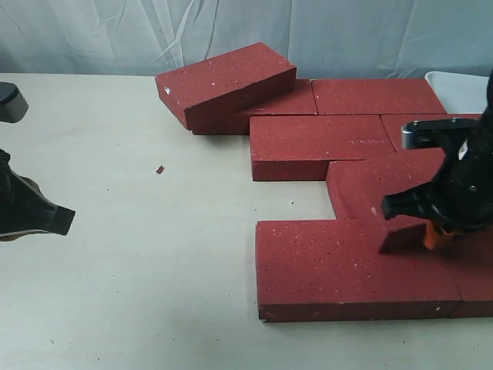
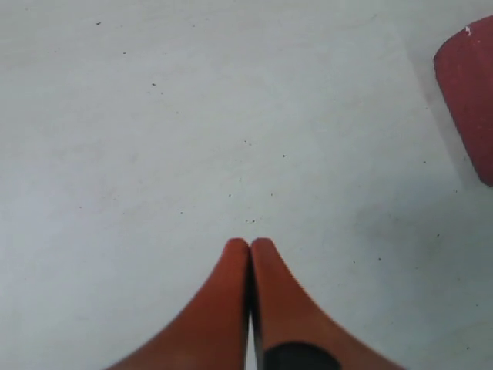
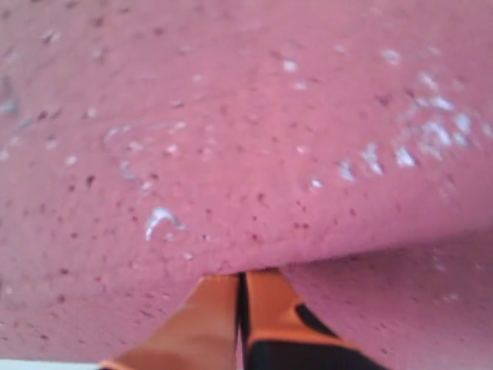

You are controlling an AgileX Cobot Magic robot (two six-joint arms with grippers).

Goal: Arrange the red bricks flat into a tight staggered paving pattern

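Mostly flat, one brick propped

Across the right side of the bench (image 1: 115, 254) the red bricks (image 1: 339, 146) lie in staggered rows. At the back, a tilted brick (image 1: 227, 81) leans on a flat one. Low over the near bricks, the right gripper (image 3: 240, 281) has its jaws pressed together, gripping nothing. Over the bench at the left, the left gripper (image 2: 249, 247) is likewise closed and empty.

A cream table (image 1: 139, 262), faintly speckled, carries a small reddish crumb (image 1: 160, 169) on its bare stretch, a white container (image 1: 464, 91) at its far edge, and a wrinkled pale backdrop cloth (image 1: 92, 35) hangs behind.
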